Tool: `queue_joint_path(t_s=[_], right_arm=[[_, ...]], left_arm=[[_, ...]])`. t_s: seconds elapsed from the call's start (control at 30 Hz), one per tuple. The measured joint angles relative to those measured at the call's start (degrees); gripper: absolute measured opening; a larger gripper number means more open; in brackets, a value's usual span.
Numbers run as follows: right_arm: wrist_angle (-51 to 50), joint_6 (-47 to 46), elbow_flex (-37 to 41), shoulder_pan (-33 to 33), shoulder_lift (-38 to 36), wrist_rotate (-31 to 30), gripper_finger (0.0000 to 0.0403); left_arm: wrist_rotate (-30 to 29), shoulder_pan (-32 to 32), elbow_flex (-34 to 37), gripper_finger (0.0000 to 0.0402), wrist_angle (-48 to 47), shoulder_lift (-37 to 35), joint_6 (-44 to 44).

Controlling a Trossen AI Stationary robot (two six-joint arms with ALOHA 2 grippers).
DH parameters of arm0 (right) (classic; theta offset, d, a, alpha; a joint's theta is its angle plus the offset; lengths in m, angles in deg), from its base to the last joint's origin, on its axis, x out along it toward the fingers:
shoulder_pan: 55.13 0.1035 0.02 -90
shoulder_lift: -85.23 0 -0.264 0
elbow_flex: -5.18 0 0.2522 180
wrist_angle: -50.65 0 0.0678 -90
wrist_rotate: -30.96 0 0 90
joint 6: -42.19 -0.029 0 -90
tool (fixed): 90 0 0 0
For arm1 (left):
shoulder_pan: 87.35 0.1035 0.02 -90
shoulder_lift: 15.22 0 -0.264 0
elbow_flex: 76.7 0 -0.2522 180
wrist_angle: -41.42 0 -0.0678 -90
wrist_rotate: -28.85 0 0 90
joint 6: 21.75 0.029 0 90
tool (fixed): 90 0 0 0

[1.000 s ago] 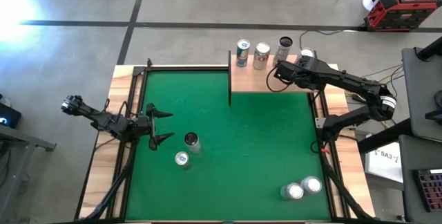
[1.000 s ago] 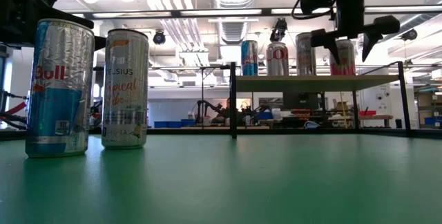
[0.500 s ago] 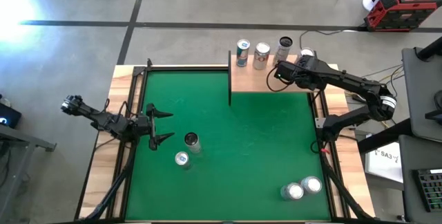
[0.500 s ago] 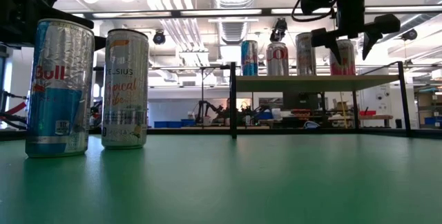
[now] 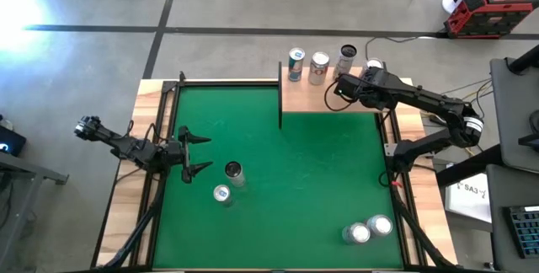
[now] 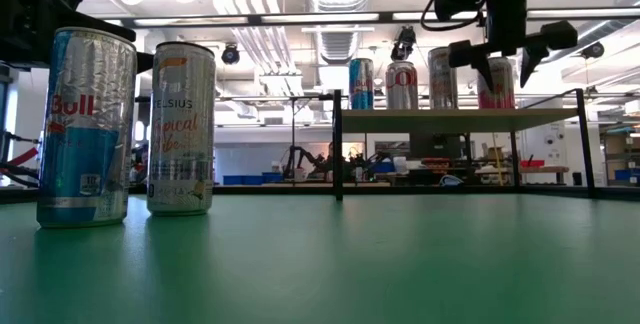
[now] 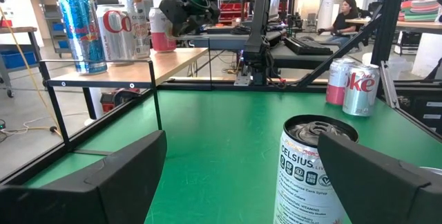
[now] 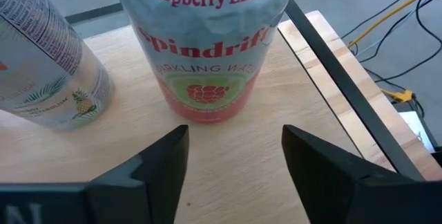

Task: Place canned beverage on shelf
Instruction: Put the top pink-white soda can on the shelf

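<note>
Spindrift raspberry-lime can [image 8: 207, 51], pink-labelled and upright on the pale-wood shelf [image 8: 228, 155], is seen just ahead of the right gripper [image 8: 235, 162]; nothing is grasped, its fingers parted; the left gripper [image 5: 192, 153] is held spread and empty, well apart.

Spindrift can [image 8: 207, 51] top cut off, neighbouring can [image 8: 41, 58] partly cropped

Pale-wood shelf [image 5: 307, 98] on black posts, far table corner, Spindrift can [image 8: 207, 51] upright on it.

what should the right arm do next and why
Probably draw the right gripper back and away from the shelf: the Spindrift can already stands upright on the board, and the fingers sit apart from it, gripping nothing.
</note>
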Motion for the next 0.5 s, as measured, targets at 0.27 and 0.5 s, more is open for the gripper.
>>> queue_joint_path(t_s=[0.27, 0.5], right_arm=[[0.2, 1.5, 0.0, 0.0, 0.0, -1.3, 0.0180], [0.8, 3.0, 0.0, -0.1, 0.0, -3.5, 0.0180]], left_arm=[[0.0, 0.0, 0.0, 0.0361, 0.0, 0.0, 0.0], [0.0, 0.0, 0.0, 0.0361, 0.0, 0.0, 0.0]])
